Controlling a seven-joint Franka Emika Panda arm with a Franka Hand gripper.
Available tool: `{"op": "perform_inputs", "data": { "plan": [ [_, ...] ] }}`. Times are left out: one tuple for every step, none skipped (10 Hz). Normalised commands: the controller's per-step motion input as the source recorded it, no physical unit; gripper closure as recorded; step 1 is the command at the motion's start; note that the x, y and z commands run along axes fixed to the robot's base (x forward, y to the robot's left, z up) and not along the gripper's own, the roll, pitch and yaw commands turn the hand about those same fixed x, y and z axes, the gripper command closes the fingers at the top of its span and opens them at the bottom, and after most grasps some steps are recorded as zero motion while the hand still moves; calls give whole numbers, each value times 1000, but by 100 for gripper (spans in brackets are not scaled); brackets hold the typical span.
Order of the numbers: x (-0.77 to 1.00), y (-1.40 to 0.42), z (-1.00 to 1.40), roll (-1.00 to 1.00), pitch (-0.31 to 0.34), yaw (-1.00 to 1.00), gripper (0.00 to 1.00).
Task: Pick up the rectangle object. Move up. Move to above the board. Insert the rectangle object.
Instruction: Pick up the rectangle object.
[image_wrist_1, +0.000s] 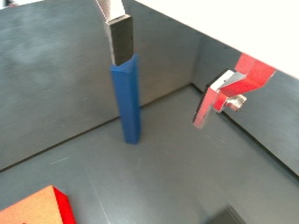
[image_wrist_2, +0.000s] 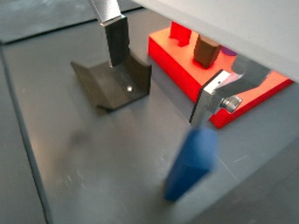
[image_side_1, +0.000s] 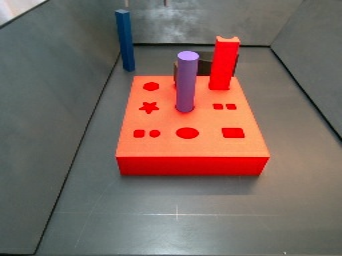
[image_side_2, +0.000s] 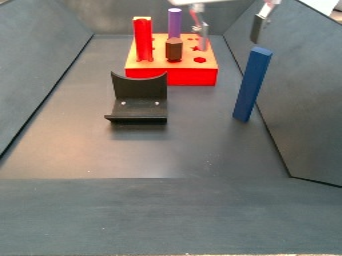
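Note:
The rectangle object (image_side_2: 250, 85) is a tall dark-blue bar standing upright on the floor near a wall; it shows in both side views (image_side_1: 124, 40) and both wrist views (image_wrist_1: 126, 101) (image_wrist_2: 191, 164), blurred in one. The red-orange board (image_side_1: 201, 150) lies apart from it and also shows in a side view (image_side_2: 195, 73) and in both wrist views (image_wrist_2: 176, 72) (image_wrist_1: 41, 210). My gripper (image_side_2: 230, 16) hangs above the bar, open and empty, with its jaws wide apart in both wrist views (image_wrist_1: 163, 86) (image_wrist_2: 162, 87). One dark pad (image_wrist_1: 121, 39) sits just over the bar's top.
A purple cylinder (image_side_1: 186, 80), a red block (image_side_1: 223, 62) and a dark brown peg (image_side_2: 173, 48) stand in the board. The fixture (image_side_2: 138, 100) stands on the floor in front of the board and shows in a wrist view (image_wrist_2: 114, 83). Grey walls enclose the floor.

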Motion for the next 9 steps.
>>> {"op": "perform_inputs", "data": {
  "plan": [
    [-563, -100, -251, 239, -87, 663, 0],
    [-543, -94, -237, 247, -89, 677, 0],
    [-526, -57, -209, 243, -90, 689, 0],
    [-483, 0, -174, 221, -90, 683, 0],
    [-360, 57, -151, 174, -94, 746, 0],
    [-277, 149, -157, 130, -83, 794, 0],
    [-94, 106, -223, 130, -51, 611, 0],
    [-114, 91, -274, 131, -49, 520, 0],
    [-51, 0, -294, 16, -54, 286, 0]
  ]
}}
